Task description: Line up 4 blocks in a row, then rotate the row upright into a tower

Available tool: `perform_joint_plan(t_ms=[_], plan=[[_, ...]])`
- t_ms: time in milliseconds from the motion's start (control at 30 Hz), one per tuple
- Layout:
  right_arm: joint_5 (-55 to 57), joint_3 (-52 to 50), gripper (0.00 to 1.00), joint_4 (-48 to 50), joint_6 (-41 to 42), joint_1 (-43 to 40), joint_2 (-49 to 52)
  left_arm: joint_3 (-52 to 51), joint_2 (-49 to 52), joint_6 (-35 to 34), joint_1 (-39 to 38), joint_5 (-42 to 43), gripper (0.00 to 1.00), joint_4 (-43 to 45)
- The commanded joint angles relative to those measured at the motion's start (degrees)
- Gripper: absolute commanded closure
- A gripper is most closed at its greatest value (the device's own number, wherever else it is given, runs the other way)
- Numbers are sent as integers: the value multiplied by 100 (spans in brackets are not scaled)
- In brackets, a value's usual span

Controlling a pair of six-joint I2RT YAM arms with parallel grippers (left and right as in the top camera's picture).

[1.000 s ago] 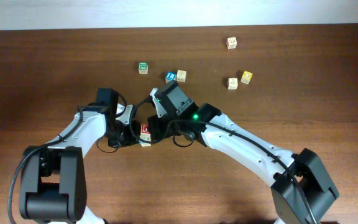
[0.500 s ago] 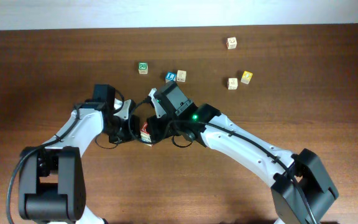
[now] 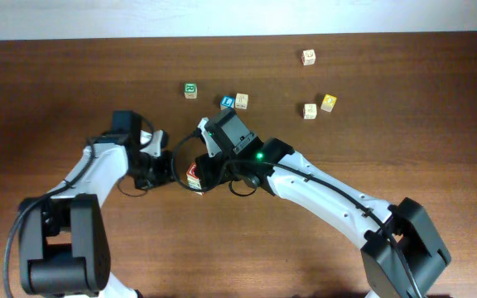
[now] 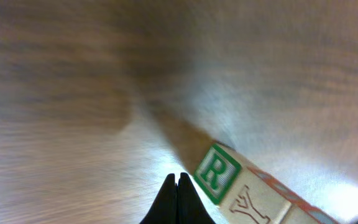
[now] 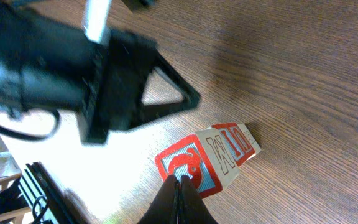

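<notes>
A stack of pale-wood blocks point(image 3: 194, 175) with a green R face point(image 4: 217, 173) and a red picture face point(image 5: 188, 165) stands mid-table between both grippers. My left gripper point(image 3: 166, 171) is shut and empty, its tips point(image 4: 179, 182) just left of the R face, a little apart from it. From the other side my right gripper point(image 3: 201, 170) is shut too, and its tips point(image 5: 180, 182) rest against the red face. At the back lie a teal-marked block point(image 3: 190, 89), a plain block point(image 3: 242, 100), an orange-red-marked block point(image 3: 309, 56) and another pale block point(image 3: 310, 110).
A blue-faced cube point(image 3: 228, 102) sits against the plain block, and a yellow-faced cube point(image 3: 328, 102) sits beside the right pale one. The right arm point(image 3: 321, 186) stretches across the table's middle. The table's far edge runs along the top.
My left arm has drawn back to the left, away from the middle stack. The right gripper has stayed at the stack, which has barely shifted.
</notes>
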Motion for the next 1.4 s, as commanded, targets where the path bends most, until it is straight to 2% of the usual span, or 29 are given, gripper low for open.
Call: perform_joint_plan(t_ms=[0,500,633,767,867,900,967,1000,1033,1100,1167,1267,1367], plan=[[13,120,96,-57,-46,68,103,385,-13,-44,304,-315,100,4],[17,688,94,-503,-262,68,98,527,-13,-44,363,-334,100,9],[37,1353,85,-1115,-557,-2,37,778,-63,20,365,-426,100,-177],[343,2393,78,-2131,-1032,-245,-90,1646,-407,249,363,-715,100,-938],[640,3058,70,-2833,-1283,-459,-243,2315,-754,623,363,-835,98,-1530],[761,3289,64,-3099,-1351,-555,-310,2599,-942,907,363,-831,93,-1775],[1134,3794,56,-3716,-1355,-782,-496,3051,-1346,1202,363,-831,76,-2124],[1272,3939,54,-3919,-1355,-859,-581,3165,-1512,1200,363,-828,67,-2186],[1432,4122,47,-4168,-1355,-955,-704,3246,-1722,1200,363,-828,54,-2208],[1803,4454,34,-4656,-1353,-1139,-1001,3263,-2175,1200,363,-835,38,-2201],[2068,4645,18,-4972,-1351,-1263,-1294,3263,-2542,1198,363,-931,1,-2210],[2411,4743,2,-5289,-1349,-1410,-1847,3263,-2903,1198,363,-935,1,-2299],[2680,4743,2,-5539,-1349,-1449,-2514,3263,-3132,1198,363,-933,1,-2306]])
